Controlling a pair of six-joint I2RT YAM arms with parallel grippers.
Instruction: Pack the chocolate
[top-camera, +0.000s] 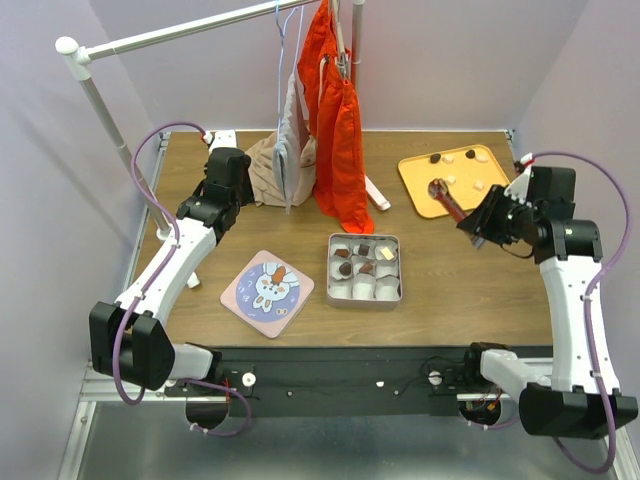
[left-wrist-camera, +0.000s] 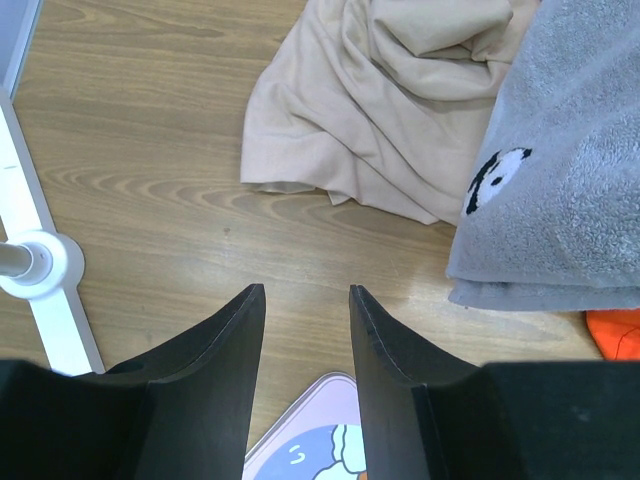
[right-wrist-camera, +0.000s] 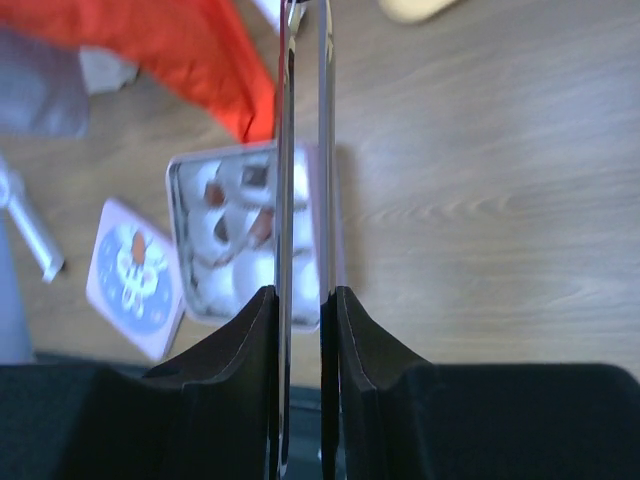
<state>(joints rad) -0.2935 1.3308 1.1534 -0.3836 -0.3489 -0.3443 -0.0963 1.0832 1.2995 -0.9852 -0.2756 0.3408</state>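
Several small dark and cream chocolate pieces (top-camera: 471, 156) lie on an orange tray (top-camera: 420, 190) at the back right. More pieces (top-camera: 344, 269) sit in white paper cups inside an open metal tin (top-camera: 364, 297) at the table's middle; the tin also shows blurred in the right wrist view (right-wrist-camera: 225, 250). My right gripper (top-camera: 470, 222) (right-wrist-camera: 305, 292) is shut on metal tongs (top-camera: 447, 203) (right-wrist-camera: 300, 150). The tong tips are over the tray's near left part, with something dark at them. My left gripper (top-camera: 222, 170) (left-wrist-camera: 305, 290) is open and empty, at the back left above the wood.
The tin's pink rabbit lid (top-camera: 267, 287) (left-wrist-camera: 300, 440) lies left of the tin. A beige cloth (left-wrist-camera: 390, 110) and a grey towel (left-wrist-camera: 560, 180) are ahead of my left gripper. Orange garments (top-camera: 340, 130) hang from a white rack (top-camera: 100, 110) behind the tin.
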